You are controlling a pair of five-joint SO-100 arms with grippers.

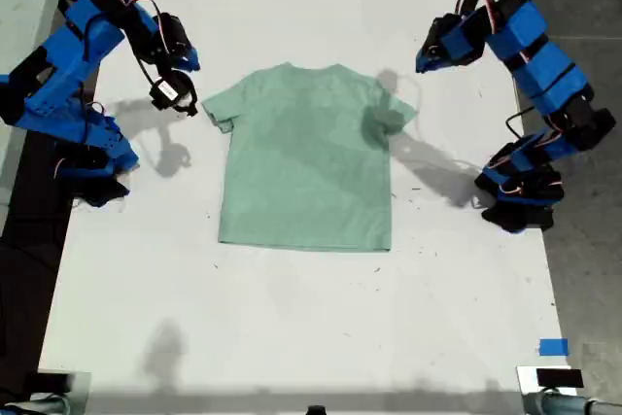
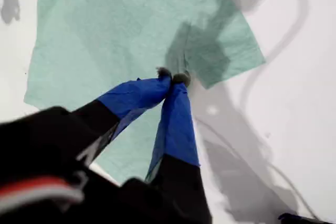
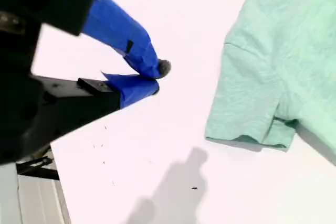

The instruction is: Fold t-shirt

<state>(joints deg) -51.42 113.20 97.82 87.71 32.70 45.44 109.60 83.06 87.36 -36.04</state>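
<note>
Pale mint t-shirt point(image 1: 309, 157) spread flat, unprinted, on white table point(image 1: 292, 337). Collar toward exterior view's top, long axis running top to bottom. My first gripper point(image 2: 173, 75) and my second gripper point(image 3: 156, 80) both closed, empty.

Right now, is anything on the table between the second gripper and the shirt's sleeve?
Nothing: in the second wrist view, only bare white table separates my second gripper from the t-shirt.

In the first wrist view, the t-shirt point(image 2: 121, 35) is cut off by the upper edge of the frame, and my first end effector point(image 2: 172, 76) hides a part of its lower hem. In the second wrist view only one sleeve and a piece of the body are shown. In the exterior view, a small dark object point(image 1: 559, 377) at the lower right of the frame is too small to tell.
</note>
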